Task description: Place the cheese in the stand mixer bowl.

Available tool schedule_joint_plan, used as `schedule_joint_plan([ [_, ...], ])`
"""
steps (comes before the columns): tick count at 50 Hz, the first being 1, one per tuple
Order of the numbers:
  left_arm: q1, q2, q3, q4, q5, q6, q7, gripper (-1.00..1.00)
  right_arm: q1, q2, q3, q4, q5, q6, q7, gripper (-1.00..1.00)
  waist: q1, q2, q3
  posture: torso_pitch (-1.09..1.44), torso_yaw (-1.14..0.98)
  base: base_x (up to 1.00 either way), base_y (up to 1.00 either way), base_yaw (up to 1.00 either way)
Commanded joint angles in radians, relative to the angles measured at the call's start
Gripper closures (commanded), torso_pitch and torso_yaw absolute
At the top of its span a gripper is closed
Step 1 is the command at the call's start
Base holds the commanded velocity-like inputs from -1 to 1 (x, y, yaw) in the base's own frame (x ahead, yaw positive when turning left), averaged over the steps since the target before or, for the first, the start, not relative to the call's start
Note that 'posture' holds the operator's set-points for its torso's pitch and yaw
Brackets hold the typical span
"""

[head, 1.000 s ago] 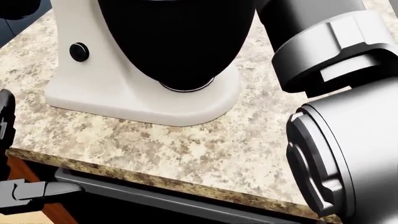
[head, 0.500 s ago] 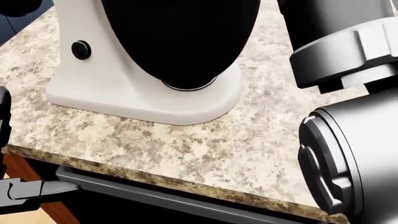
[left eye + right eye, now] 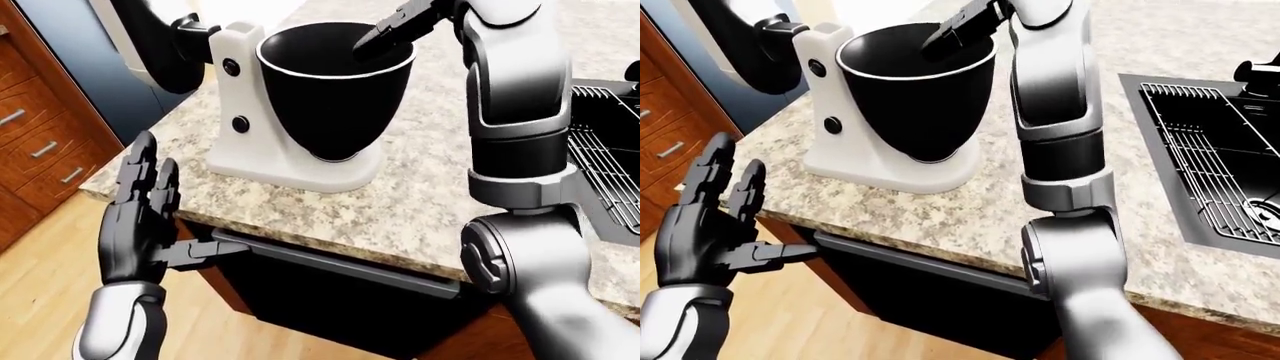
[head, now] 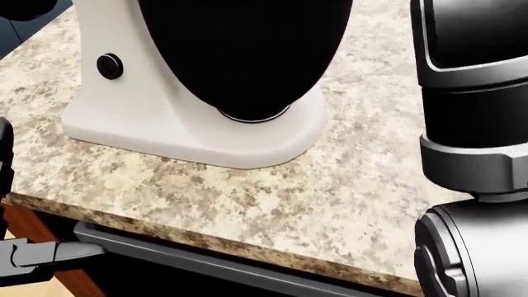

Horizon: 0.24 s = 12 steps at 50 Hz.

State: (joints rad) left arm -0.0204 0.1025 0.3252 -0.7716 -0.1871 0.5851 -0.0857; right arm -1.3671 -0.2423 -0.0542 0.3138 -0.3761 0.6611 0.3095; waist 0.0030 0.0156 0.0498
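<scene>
Right arm now upright; fingers inside bowl.

That speckled beige granite-look worktop has a polished sheen. The white stand mixer body looks like smooth satin plastic, and its black rounded bowl is matt with a thin bright rim. Reddish wooden drawer fronts carry brushed metal handles. A wire metal rack sits in the dark sink.

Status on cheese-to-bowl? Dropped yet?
Reach looks done: the right hand is over the rim of the stand mixer bowl, fingers pointing in. No cheese is visible, in the fingers or the bowl, so the release is unconfirmed. Left hand is held open at the counter's front edge.
</scene>
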Motion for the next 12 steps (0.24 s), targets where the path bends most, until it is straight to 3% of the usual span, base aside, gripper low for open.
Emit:
schedule_joint_plan([
  [1, -0.013, 0.006, 0.004, -0.032, -0.001, -0.033, -0.001, -1.00, -0.019, -0.014, -0.010, -0.071, 0.002, 0.014, -0.011, -1.00, 0.000, 0.001, -0.026, 0.00, 0.00, 0.00, 0.00, 0.00],
  [12, -0.010, 0.004, 0.003, -0.040, 0.002, -0.029, -0.001, -1.00, 0.058, -0.043, -0.013, -0.281, -0.003, 0.137, 0.008, -1.00, 0.001, -0.001, -0.026, 0.00, 0.00, 0.00, 0.00, 0.00],
])
